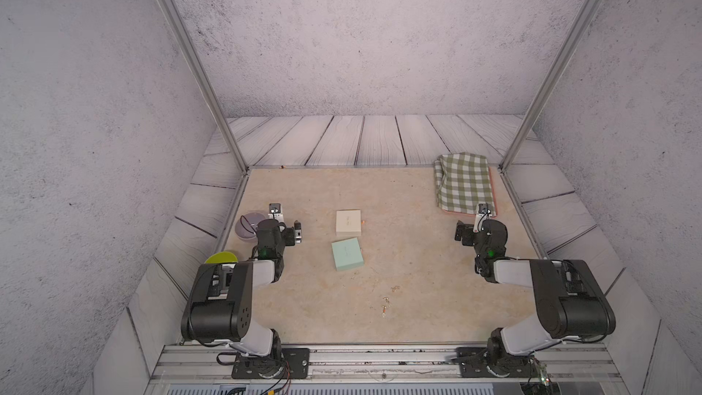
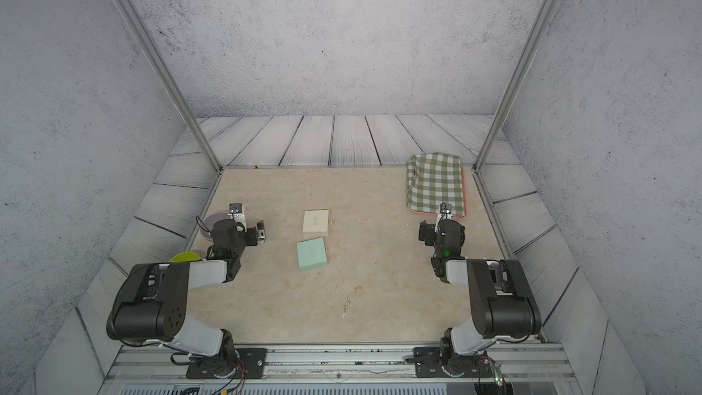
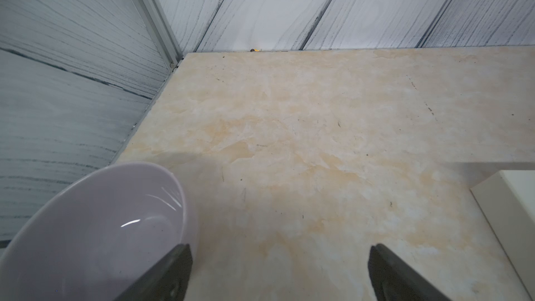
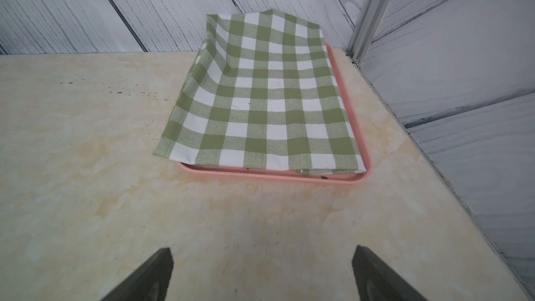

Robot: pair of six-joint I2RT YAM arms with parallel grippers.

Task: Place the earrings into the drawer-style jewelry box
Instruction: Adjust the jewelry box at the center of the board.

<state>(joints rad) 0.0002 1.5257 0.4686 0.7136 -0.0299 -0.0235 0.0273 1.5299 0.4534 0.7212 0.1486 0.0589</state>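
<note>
In both top views the drawer-style jewelry box (image 1: 348, 223) (image 2: 315, 222), flat and cream-white, lies shut mid-table, with a tiny orange bit at its right edge. One corner of it (image 3: 509, 207) shows in the left wrist view. The earrings (image 1: 386, 301) (image 2: 347, 300) are tiny gold pieces scattered on the table nearer the front, right of centre. My left gripper (image 1: 297, 231) (image 3: 280, 249) hovers left of the box, open and empty. My right gripper (image 1: 460, 230) (image 4: 262, 251) stands far to the right, open and empty, over bare table.
A mint-green square box (image 1: 347, 254) lies just in front of the cream one. A lilac bowl (image 1: 249, 226) (image 3: 95, 227) and a yellow-green disc (image 1: 221, 258) sit by the left arm. A green checked cloth (image 1: 464, 182) (image 4: 266, 97) covers a pink tray (image 4: 272, 176) at the back right.
</note>
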